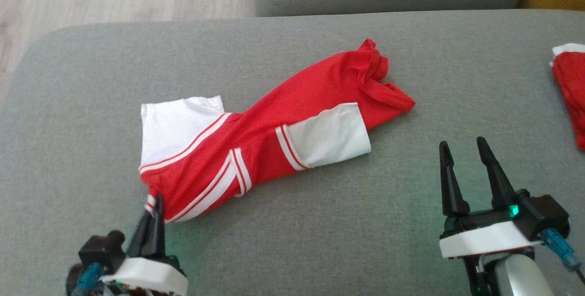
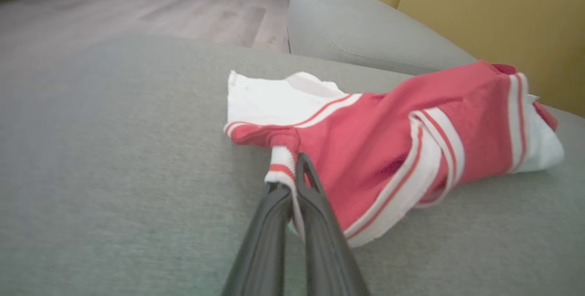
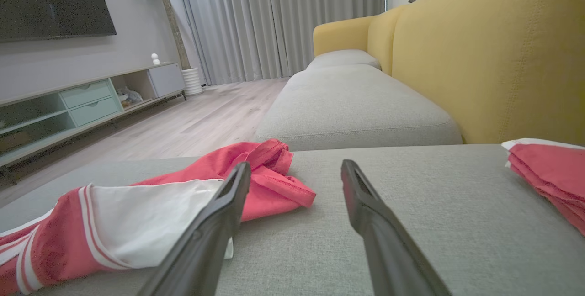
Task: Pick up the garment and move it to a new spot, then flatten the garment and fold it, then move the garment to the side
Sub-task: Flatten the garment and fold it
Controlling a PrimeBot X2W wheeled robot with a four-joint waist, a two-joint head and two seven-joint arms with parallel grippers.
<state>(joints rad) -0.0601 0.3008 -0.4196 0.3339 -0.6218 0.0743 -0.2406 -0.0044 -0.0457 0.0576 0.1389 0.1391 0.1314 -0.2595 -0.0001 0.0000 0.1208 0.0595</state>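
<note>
Left gripper (image 1: pixel 154 204) has its jaws pinched tight on the striped near-left corner of the red-and-white garment (image 1: pixel 283 131), which lies crumpled across the middle of the grey sofa cushion (image 1: pixel 320 241). Right gripper (image 1: pixel 462 146) hovers near its right side, jaws wide and empty.

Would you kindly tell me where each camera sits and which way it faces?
Head view: on the head, looking down at the garment on the sofa seat; left gripper lower left, shut on its corner; right gripper lower right, open.
Left wrist view: low over the seat, along its shut fingers toward the garment and yellow backrest.
Right wrist view: low, along its open fingers across the seat toward the curtains.
All three share the garment.
</note>
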